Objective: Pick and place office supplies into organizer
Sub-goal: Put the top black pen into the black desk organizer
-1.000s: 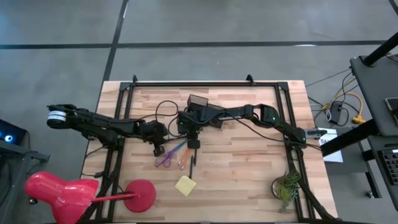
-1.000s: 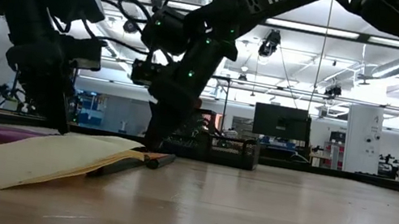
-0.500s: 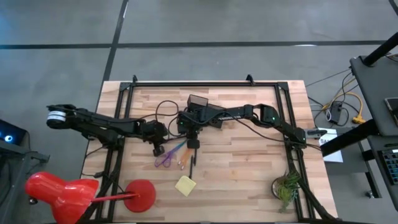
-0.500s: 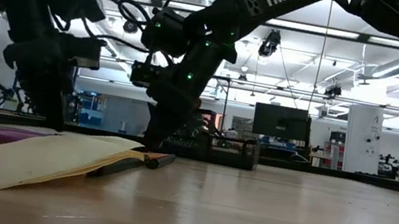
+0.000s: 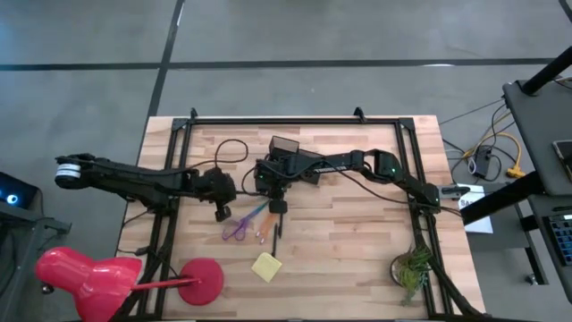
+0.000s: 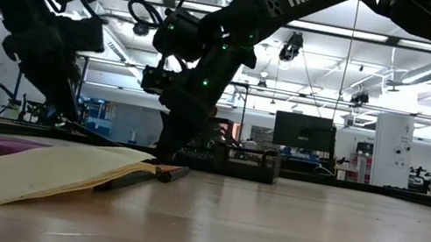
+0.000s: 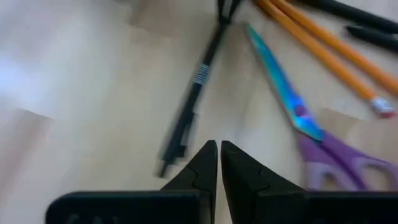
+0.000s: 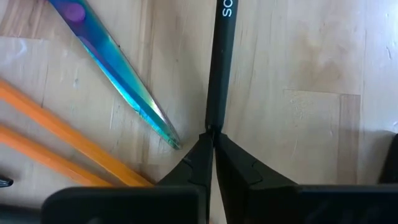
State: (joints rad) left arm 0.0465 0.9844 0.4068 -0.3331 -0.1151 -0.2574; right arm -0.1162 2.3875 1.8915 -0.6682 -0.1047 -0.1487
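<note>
Office supplies lie loose on the pale wooden slat table point(image 5: 357, 241): purple-handled scissors with iridescent blades point(image 5: 238, 227), two thin orange pencils point(image 7: 323, 43), a slim black pen point(image 8: 219, 68) and a square yellow sticky-note pad point(image 5: 266, 266). The small black mesh organizer point(image 5: 284, 146) stands toward the table's far edge, behind the right arm's wrist.

Only the right wrist view shows the right gripper point(image 8: 212, 144) pinched on the near end of the black pen, fingers together around it, with the scissor blade tip just beside them. From above, the same gripper point(image 5: 278, 207) is just a dark block over the pencils.

The left wrist view shows the left gripper point(image 7: 219, 163) with its fingers pressed together on nothing, hovering over bare wood between the same thin black pen point(image 7: 189, 106) and the scissors. From overhead it sits point(image 5: 223, 213) just left of the scissors.

The low view alone shows the pad's cover lifted, and the organizer point(image 6: 237, 160) far behind.
</note>
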